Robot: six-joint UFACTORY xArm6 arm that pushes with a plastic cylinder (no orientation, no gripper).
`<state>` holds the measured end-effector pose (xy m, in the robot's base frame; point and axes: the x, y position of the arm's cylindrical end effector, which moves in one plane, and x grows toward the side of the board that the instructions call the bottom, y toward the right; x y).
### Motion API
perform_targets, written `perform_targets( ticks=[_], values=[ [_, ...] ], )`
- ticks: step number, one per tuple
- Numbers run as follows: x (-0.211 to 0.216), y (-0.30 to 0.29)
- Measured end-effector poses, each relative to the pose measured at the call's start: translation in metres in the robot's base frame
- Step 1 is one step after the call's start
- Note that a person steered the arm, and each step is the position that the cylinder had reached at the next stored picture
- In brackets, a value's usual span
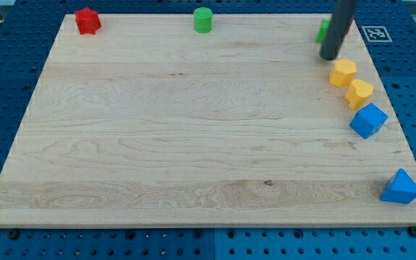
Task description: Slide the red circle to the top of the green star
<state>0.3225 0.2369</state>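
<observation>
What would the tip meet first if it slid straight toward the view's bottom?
Probably the upper yellow block, which sits just below and slightly right of my tip. It might only clip that block's left edge, or slip past it. Otherwise the board looks free down that line.

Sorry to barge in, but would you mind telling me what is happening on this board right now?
I am a rod-tipped arm pushing blocks on a wooden board. My tip sits near the view's top right, just left of and above the upper yellow block, with a green block partly hidden behind the rod; its shape is unclear. A red block sits far off at the top left.
</observation>
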Motion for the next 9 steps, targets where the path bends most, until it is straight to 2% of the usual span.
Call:
perform_targets(
  ticks=[1, 3, 4, 5, 6, 7, 9],
  values=[
    [0.013, 0.041],
    [0.015, 0.052],
    [0.005, 0.069],
    [-0.022, 0.103],
    [-0.058, 0.100],
    [-0.082, 0.060],
    [-0.085, 0.025]
  ],
)
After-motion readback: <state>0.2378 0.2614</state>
